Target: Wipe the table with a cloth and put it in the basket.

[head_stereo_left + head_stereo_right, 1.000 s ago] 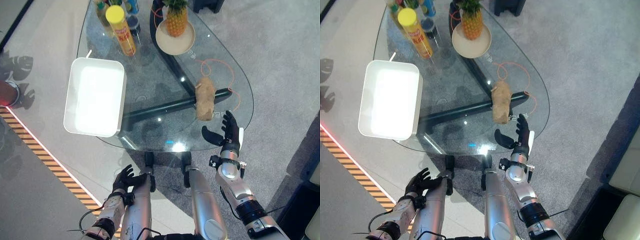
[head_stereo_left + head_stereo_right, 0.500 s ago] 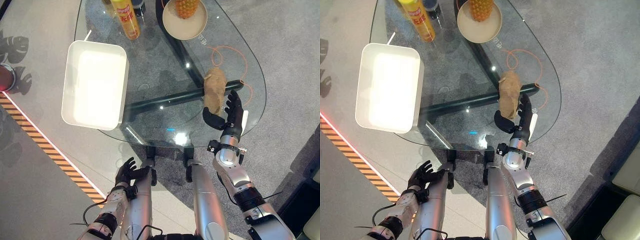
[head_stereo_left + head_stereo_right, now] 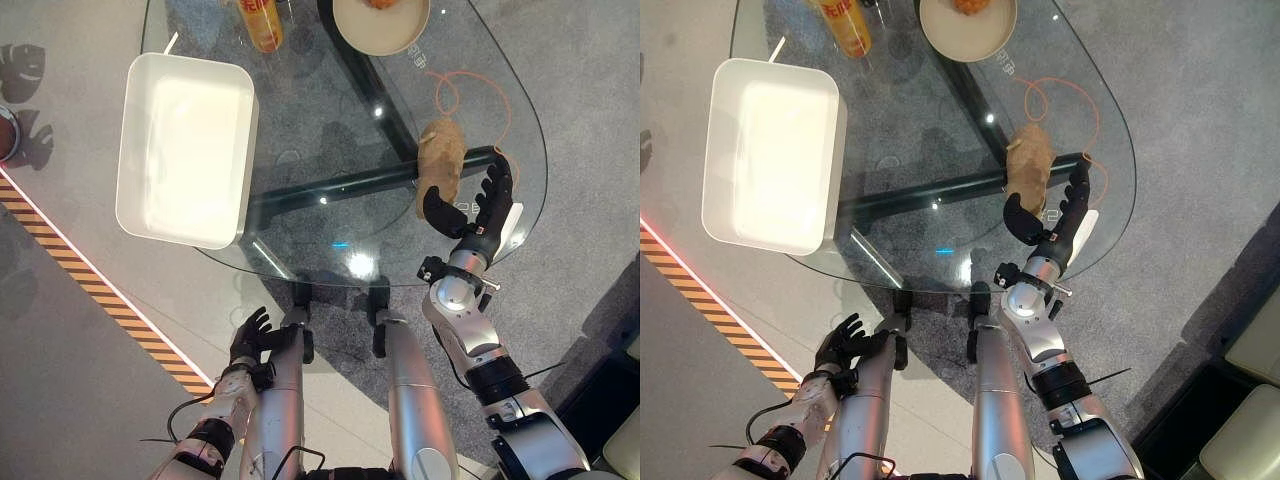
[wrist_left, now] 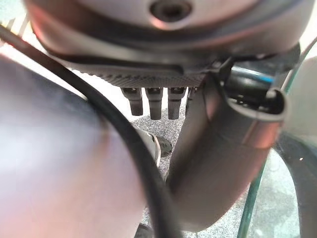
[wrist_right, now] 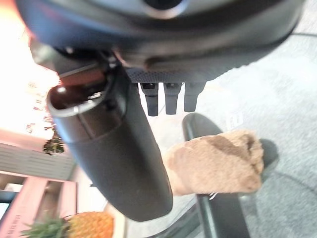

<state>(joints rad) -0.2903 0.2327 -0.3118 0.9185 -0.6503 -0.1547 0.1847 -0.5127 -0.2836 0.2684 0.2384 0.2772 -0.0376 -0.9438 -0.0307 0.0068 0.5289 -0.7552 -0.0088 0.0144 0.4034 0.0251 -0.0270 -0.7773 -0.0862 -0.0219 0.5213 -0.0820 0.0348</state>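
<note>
A crumpled tan cloth (image 3: 441, 162) lies on the glass table (image 3: 330, 110) near its right edge. My right hand (image 3: 482, 206) is at the cloth's near end, open, its fingers straight along the cloth's right side and its thumb (image 3: 440, 211) just below it. In the right wrist view the cloth (image 5: 218, 163) lies just past the thumb (image 5: 116, 153) and straight fingers (image 5: 171, 99). An empty white basket (image 3: 185, 140) stands on the table's left part. Below the table's near edge my left hand (image 3: 250, 336) rests open and idle.
A yellow can (image 3: 262, 15) and a beige plate (image 3: 380, 20) stand at the table's far end. An orange cord (image 3: 470, 85) loops beyond the cloth. The dark table frame (image 3: 340, 190) shows under the glass. Striped tape (image 3: 90, 290) runs across the floor at left.
The camera's view has shifted back toward me. My right hand has moved from the table's near edge to the cloth's near end, still open. The left hand stays low.
</note>
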